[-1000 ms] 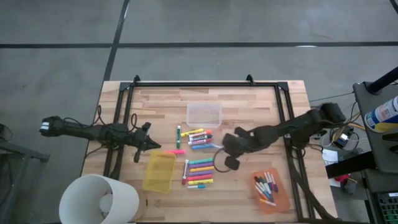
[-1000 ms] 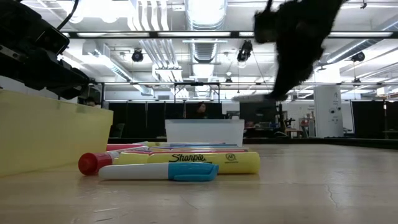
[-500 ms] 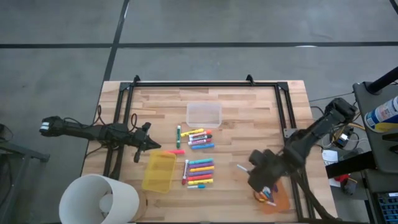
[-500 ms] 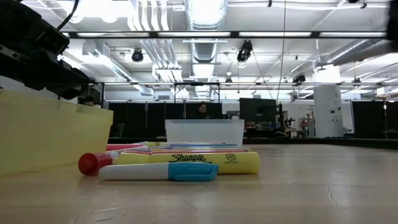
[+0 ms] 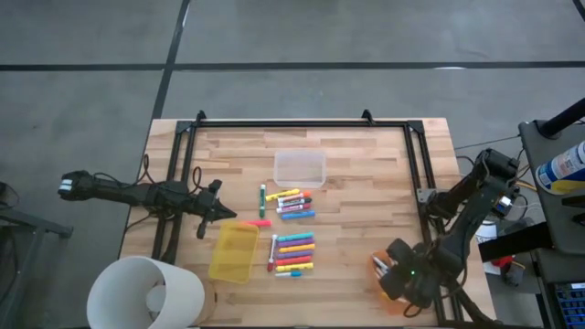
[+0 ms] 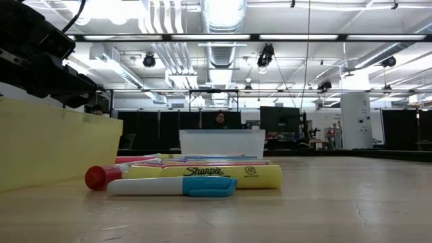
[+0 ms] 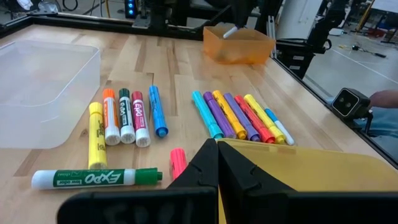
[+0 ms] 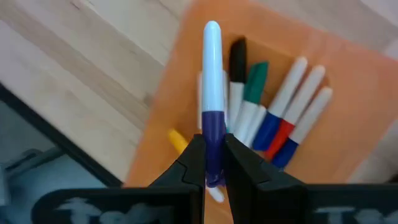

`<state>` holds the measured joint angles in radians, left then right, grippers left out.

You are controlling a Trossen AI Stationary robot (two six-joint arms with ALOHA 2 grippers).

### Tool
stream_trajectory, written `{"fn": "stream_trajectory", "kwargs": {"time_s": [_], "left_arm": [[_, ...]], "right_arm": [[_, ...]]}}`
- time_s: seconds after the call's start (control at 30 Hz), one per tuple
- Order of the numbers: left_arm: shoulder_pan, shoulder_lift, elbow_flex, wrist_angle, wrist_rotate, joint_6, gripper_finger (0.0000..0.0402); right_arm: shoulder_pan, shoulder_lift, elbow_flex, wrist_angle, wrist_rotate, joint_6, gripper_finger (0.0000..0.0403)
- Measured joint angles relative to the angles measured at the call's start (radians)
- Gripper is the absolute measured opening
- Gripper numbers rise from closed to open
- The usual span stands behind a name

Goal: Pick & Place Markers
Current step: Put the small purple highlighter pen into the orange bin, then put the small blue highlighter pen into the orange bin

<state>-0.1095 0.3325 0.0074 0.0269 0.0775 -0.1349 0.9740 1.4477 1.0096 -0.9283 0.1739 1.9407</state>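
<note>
Several coloured markers lie in two rows at the table's middle, with a green one and a pink one beside them. They show too in the left wrist view and the low view. My right gripper hangs over the orange bin at the near right, shut on a thin white marker with a purple cap. More thin markers lie in that bin. My left gripper waits shut at the table's left. My right gripper pinches the thin marker's purple cap end between its two fingers. The fingers come from above, pointing steeply down. The white barrel sticks out free past the fingers, lifted clear above the orange bin and the markers in it.
A yellow bin stands near my left gripper and a clear bin at the far middle. A white round tub sits off the near left corner. Black frame rails run along the table's sides.
My right gripper has swung from the table's middle toward the near right corner, carrying the thin marker, and now hangs over the orange bin. Its wrist has rolled on the way, and it has left the low view. It has stayed shut on the marker.
</note>
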Motion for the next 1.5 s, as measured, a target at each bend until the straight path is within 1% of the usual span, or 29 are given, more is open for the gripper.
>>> {"fn": "stream_trajectory", "kwargs": {"time_s": [0.17, 0.27, 0.37, 0.6, 0.77, 0.9, 1.07, 1.17, 1.27, 1.4, 1.5], "left_arm": [[0.000, 0.000, 0.000, 0.000, 0.000, 0.000, 0.0000], [0.000, 0.000, 0.000, 0.000, 0.000, 0.000, 0.0000], [0.000, 0.000, 0.000, 0.000, 0.000, 0.000, 0.0000], [0.000, 0.000, 0.000, 0.000, 0.000, 0.000, 0.0000], [0.000, 0.000, 0.000, 0.000, 0.000, 0.000, 0.0000], [0.000, 0.000, 0.000, 0.000, 0.000, 0.000, 0.0000], [0.000, 0.000, 0.000, 0.000, 0.000, 0.000, 0.0000], [0.000, 0.000, 0.000, 0.000, 0.000, 0.000, 0.0000], [0.000, 0.000, 0.000, 0.000, 0.000, 0.000, 0.0000], [0.000, 0.000, 0.000, 0.000, 0.000, 0.000, 0.0000], [0.000, 0.000, 0.000, 0.000, 0.000, 0.000, 0.0000]], "right_arm": [[-0.001, 0.058, 0.000, -0.004, -0.072, -0.003, 0.0029], [-0.001, 0.078, 0.000, -0.004, -0.079, -0.002, 0.0036], [-0.001, 0.088, 0.000, -0.008, -0.081, 0.016, 0.0054], [-0.001, 0.092, 0.000, -0.036, -0.081, 0.033, 0.0112], [-0.001, 0.071, 0.000, -0.036, -0.081, 0.085, 0.0141], [-0.001, 0.045, 0.000, -0.033, -0.079, 0.143, 0.0149], [-0.015, 0.028, 0.010, -0.043, -0.077, 0.173, 0.0143], [-0.041, 0.017, 0.035, -0.070, -0.065, 0.147, 0.0136], [-0.080, 0.006, 0.064, -0.096, -0.006, 0.082, 0.0129], [-0.146, -0.002, 0.112, -0.119, 0.074, -0.038, 0.0121], [-0.198, -0.002, 0.153, -0.122, 0.127, -0.163, 0.0116]]}}
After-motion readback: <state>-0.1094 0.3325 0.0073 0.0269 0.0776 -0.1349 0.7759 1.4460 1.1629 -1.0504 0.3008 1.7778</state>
